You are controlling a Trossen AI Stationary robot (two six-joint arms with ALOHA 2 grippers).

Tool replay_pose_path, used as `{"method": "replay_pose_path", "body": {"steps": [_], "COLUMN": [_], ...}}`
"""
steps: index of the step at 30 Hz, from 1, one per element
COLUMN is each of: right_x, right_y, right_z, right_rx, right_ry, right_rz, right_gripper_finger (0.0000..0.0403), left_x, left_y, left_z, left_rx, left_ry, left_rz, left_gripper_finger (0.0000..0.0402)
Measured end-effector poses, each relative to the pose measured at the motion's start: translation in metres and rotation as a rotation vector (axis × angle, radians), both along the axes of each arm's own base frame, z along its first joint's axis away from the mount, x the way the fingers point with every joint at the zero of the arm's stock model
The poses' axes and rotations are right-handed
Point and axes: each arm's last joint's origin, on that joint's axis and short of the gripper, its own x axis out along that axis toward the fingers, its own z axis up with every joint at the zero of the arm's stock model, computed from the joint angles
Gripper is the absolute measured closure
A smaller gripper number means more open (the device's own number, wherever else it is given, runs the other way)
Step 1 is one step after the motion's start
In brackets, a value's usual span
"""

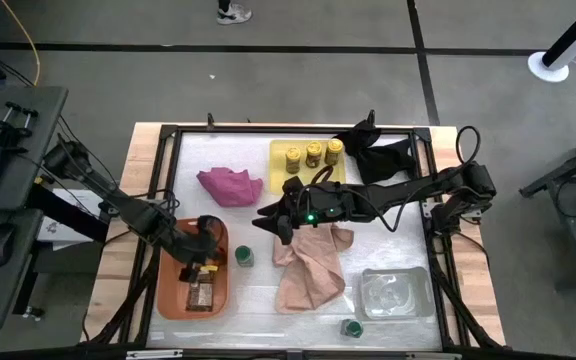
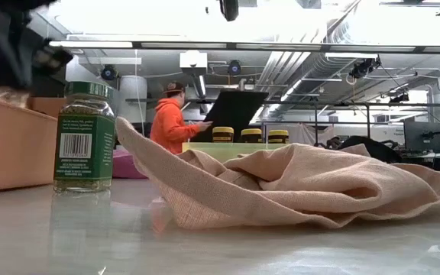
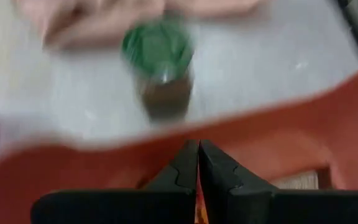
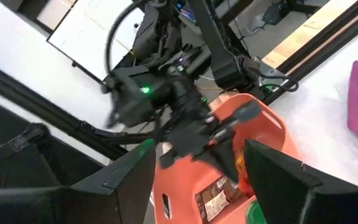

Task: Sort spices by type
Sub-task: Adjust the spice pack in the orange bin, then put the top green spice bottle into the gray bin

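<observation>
Tan cloth (image 2: pixel 296 187) beside green-lidded jar (image 2: pixel 84 137).

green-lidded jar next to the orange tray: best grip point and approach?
Grip the green-lidded jar across its round body just under the lid, descending from above. It stands upright and apart from the orange tray and tan cloth, so both sides look free. Left gripper is closest.

Counts on the table

Three yellow-lidded jars (image 1: pixel 313 154) stand on one yellow tray (image 1: pixel 280 172); two green-lidded jars (image 1: pixel 243 257) stand apart; three cloths show: pink (image 1: pixel 230 185), tan (image 1: pixel 311 268), black (image 1: pixel 380 153); one orange tray (image 1: pixel 168 298), one clear tray (image 1: pixel 396 294).
</observation>
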Motion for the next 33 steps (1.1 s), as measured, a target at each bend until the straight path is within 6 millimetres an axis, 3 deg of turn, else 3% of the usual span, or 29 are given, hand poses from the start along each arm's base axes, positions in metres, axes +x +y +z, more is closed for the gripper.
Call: {"method": "replay_pose_path", "body": {"steps": [9,12,18,25,30,33], "right_x": [0.0,0.0,0.004,0.024,0.05,0.065], "right_y": [0.0,0.0,-0.004,0.0,0.009,0.011], "right_z": [-0.001,-0.002,-0.01,-0.024,-0.029,-0.028], "right_rx": [-0.019,-0.021,0.002,-0.066,-0.225,-0.336], "right_ry": [0.011,0.016,0.048,0.039,0.092,0.157], "right_rz": [0.018,0.018,0.018,0.062,0.121,0.159], "right_gripper_finger": [0.0165,0.0165,0.0165,0.0165,0.0165,0.0165], "left_x": [-0.037,-0.037,-0.018,-0.008,-0.016,-0.024], "left_y": [0.021,0.022,0.018,0.025,0.036,0.041], "left_z": [0.022,0.038,0.07,0.075,0.084,0.103], "left_rx": [-0.031,-0.076,-0.101,-0.07,-0.124,-0.185], "left_ry": [0.267,0.207,-0.112,-0.2,-0.235,-0.298], "left_rz": [0.207,0.206,0.131,0.137,0.206,0.231], "left_gripper_finger": [0.0401,0.0401,0.0401,0.0398,0.036,0.0321]}}
